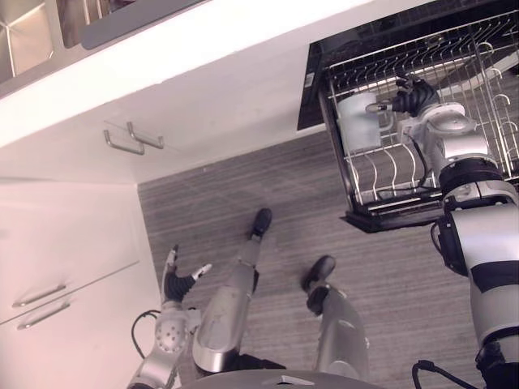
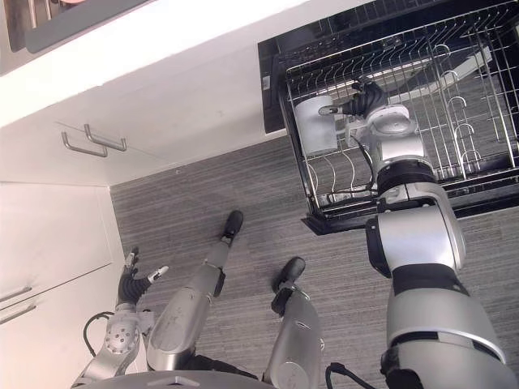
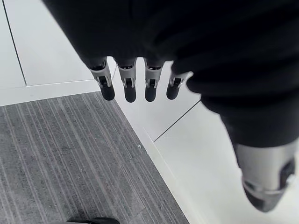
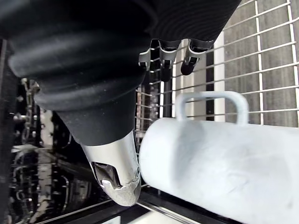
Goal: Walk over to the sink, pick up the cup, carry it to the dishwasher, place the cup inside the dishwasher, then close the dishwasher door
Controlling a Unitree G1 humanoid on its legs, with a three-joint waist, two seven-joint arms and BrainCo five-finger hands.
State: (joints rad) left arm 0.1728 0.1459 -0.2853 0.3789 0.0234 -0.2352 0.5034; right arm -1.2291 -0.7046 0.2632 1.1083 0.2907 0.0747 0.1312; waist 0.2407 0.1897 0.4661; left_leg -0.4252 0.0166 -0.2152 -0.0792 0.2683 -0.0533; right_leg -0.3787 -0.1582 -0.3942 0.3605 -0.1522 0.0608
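Logging the left eye view first: white cup (image 1: 358, 121), sat at the left end of the pulled-out wire dishwasher rack (image 1: 486, 77), handle turned toward my right hand (image 1: 413, 96). That hand hovered just beside the handle with its thumb reaching at the cup. A dark frame showed around the edges of the rack. My left hand (image 1: 177, 285) hung low near the white drawers (image 1: 65, 251), fingers spread, holding nothing. I also noted the steel sink (image 1: 24, 36) at the far left, the white countertop (image 1: 203, 49), two cabinet handles (image 1: 134, 139) and the grey striped floor (image 1: 211, 194).

Right eye view: same inventory. Bare plate tines (image 2: 336, 174) stood in the rack beside the cup, below the right hand's wrist.

Left wrist view: fingers (image 3: 128, 86) were straight in a row with the thumb (image 3: 266, 186) held apart and nothing between them. Grey floor and white cabinet fronts lay beyond.

Right wrist view: the cup lay close under the hand, its looped handle toward the fingers (image 4: 163, 51). These were straight above the rack wires and clear of the cup. The thumb (image 4: 117, 172) sat right beside the cup's body; I could not tell whether it touched. The hand was open and gripped nothing.
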